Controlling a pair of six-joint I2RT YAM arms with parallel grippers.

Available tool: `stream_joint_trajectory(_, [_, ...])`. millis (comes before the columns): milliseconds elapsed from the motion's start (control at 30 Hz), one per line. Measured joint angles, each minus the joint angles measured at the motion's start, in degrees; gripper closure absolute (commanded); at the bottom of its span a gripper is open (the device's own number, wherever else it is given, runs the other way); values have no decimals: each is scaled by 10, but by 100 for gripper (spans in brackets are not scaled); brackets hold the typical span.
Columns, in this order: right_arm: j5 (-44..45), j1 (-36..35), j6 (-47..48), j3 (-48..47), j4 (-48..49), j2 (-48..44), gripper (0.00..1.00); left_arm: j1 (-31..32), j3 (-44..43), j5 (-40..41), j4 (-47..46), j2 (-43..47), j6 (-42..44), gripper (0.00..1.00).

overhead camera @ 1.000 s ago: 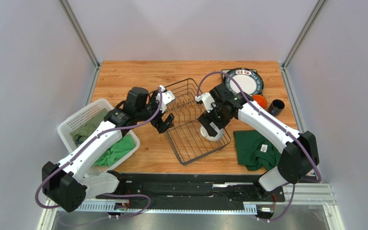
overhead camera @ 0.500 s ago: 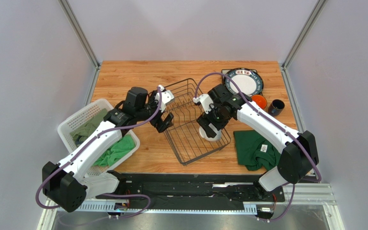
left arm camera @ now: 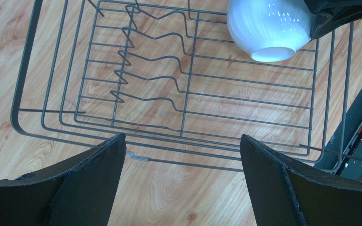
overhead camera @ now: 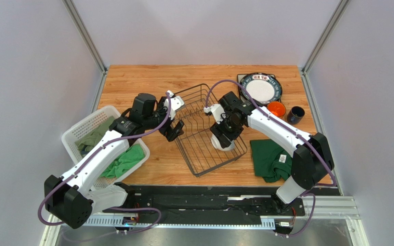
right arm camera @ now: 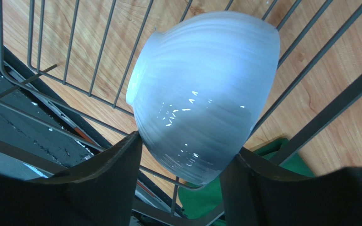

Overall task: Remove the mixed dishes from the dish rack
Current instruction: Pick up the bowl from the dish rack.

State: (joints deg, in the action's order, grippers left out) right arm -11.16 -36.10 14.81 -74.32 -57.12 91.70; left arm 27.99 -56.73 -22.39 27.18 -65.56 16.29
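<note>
The black wire dish rack (overhead camera: 200, 165) lies askew mid-table, empty but for a white ribbed bowl (overhead camera: 224, 145) tipped on its side in the near right corner. In the right wrist view, my right gripper (right arm camera: 187, 147) has both fingers pressed against the sides of the bowl (right arm camera: 206, 89). My left gripper (overhead camera: 176, 122) hangs wide open at the rack's left side. Between its fingers, the left wrist view shows only the rack's low wall (left arm camera: 187, 162) and bare wood. The bowl (left arm camera: 269, 26) sits far across the rack in that view.
Stacked plates (overhead camera: 260, 88) rest at the back right, with an orange mug (overhead camera: 276, 108) and a dark blue mug (overhead camera: 296, 114) beside them. A green cloth (overhead camera: 271, 156) lies just right of the rack. A white basket (overhead camera: 88, 128) holding green cloths stands at the left.
My right gripper has narrowed from wide open onto the bowl and shifted slightly left. The left gripper has hardly moved, still open.
</note>
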Motion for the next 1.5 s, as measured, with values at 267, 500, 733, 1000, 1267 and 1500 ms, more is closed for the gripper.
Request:
stream_joint_trajectory(267, [-11,-3,3,-1,-1,0,59,0,0,-1,0,0,-1,2])
stream_joint_trajectory(500, [-25,-4,5,-3,-1,2,66,-1,0,-2,0,0,-1,2])
stream_joint_trajectory(733, [-35,-5,7,-7,0,12,78,-1,0,-2,0,0,-1,2])
stream_joint_trajectory(1000, [-45,-10,11,-17,-2,20,100,-1,0,-2,0,0,-1,2])
stream_joint_trajectory(1267, [-42,-28,13,-31,-21,34,100,-4,0,-2,0,0,-1,2])
stream_joint_trajectory(1500, [-29,-55,16,-68,-38,40,100,-19,3,0,-3,15,-4,2])
